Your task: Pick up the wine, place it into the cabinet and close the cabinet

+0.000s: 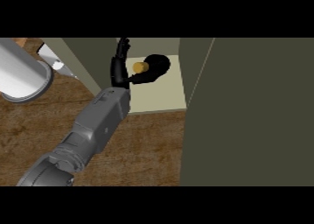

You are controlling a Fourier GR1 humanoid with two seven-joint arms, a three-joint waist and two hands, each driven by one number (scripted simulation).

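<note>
The wine bottle is black with a gold top and lies on its side on the pale shelf of the cabinet. My left hand has come in from the lower left and is inside the cabinet opening, just left of the bottle. Its fingers point straight up along the cabinet's left wall. Its thumb lies against the bottle's lower side. The cabinet's door stands open as a large olive panel at the right. My right hand does not show.
A thick pale grey cylinder lies at the upper left over the brown wooden counter, with a small white object beside it. The cabinet's left wall stands close to my forearm.
</note>
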